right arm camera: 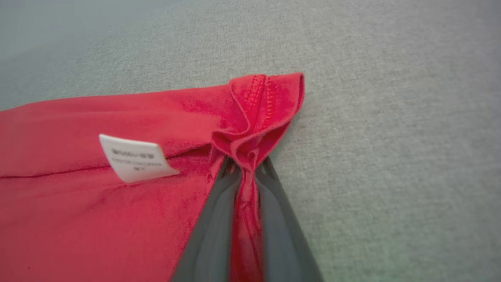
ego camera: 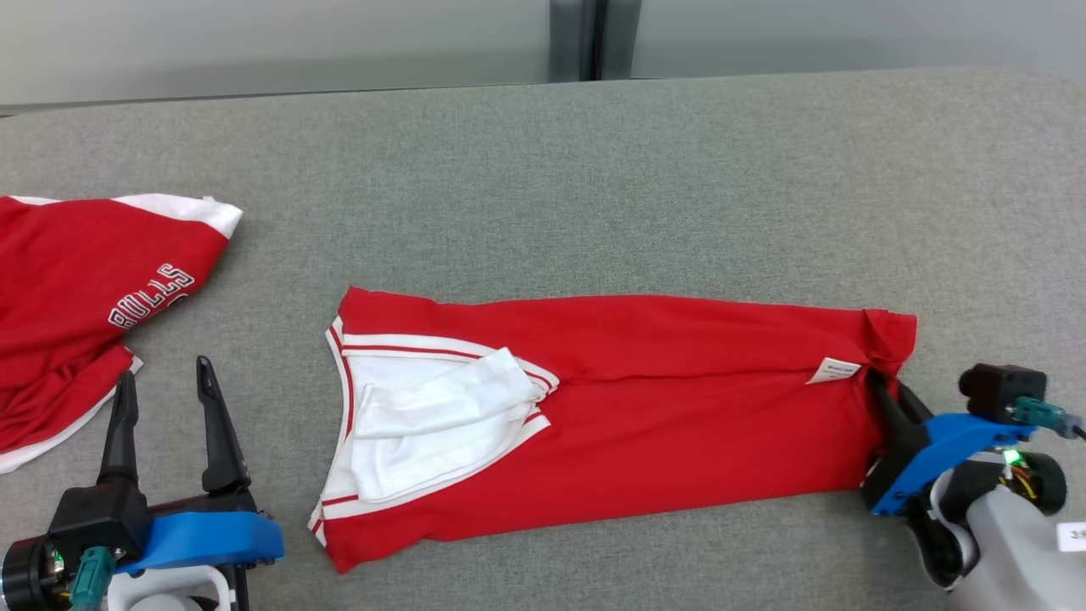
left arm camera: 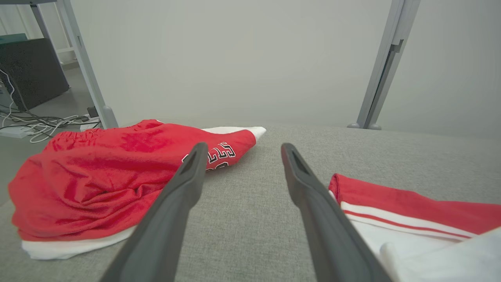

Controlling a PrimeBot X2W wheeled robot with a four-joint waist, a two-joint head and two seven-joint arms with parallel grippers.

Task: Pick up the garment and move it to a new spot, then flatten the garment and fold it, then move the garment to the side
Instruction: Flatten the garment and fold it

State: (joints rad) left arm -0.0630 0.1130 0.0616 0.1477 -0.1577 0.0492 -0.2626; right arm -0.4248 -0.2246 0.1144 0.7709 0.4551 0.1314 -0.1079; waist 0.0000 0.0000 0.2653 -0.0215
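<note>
Grey tabletop is draped with a limp jersey. Its corner is pinched by right gripper; left gripper is splayed.

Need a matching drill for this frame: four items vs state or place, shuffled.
1 left gripper
2 right gripper
3 white label
4 red shorts

A lettered BULLS, far left
B shut on the red jersey corner
C open, holding nothing
D on the jersey, near its right end

Pairs: 1-C, 2-B, 3-D, 4-A
</note>
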